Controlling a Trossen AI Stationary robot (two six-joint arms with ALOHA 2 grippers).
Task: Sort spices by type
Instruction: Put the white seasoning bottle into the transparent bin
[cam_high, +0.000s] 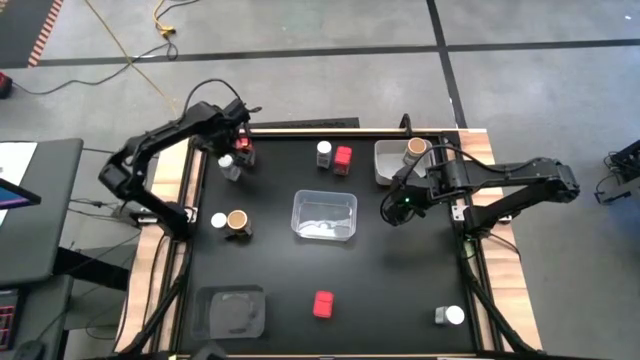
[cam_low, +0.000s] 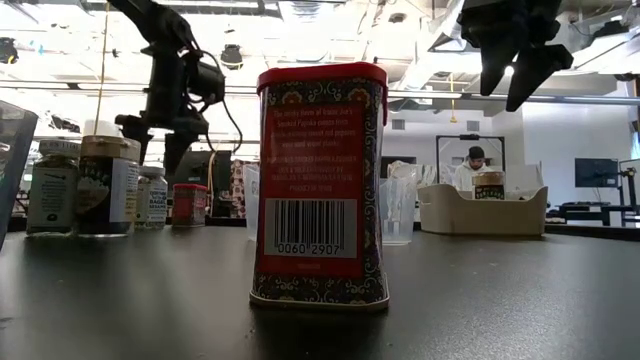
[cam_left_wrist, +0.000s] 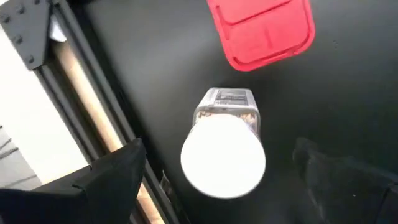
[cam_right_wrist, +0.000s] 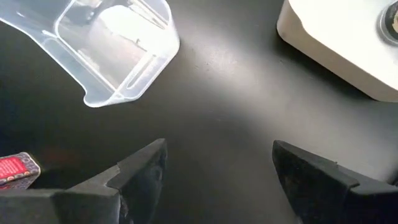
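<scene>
My left gripper (cam_left_wrist: 219, 149) is open above a clear jar with a white round lid (cam_left_wrist: 222, 155) at the table's far left. One finger stands on each side of the jar, apart from it. The jar stands on its base, with a red boxy tin (cam_left_wrist: 261, 31) right beside it. In the high view this gripper (cam_high: 236, 150) is over that jar (cam_high: 229, 167). My right gripper (cam_right_wrist: 219, 149) is open over bare table between the clear tray (cam_right_wrist: 112, 43) and the white tray (cam_right_wrist: 348, 43); the high view shows it (cam_high: 395, 208) right of centre.
A tan-brown jar (cam_high: 416, 148) stands in the white tray (cam_high: 385, 165). A white-lidded jar (cam_high: 324, 150) and a red tin (cam_high: 343, 158) stand far centre. Another white-lidded jar (cam_high: 218, 220) and tan jar (cam_high: 237, 220) stand at left. Near edge: grey tray (cam_high: 232, 310), red tin (cam_high: 322, 303), jar (cam_high: 453, 316).
</scene>
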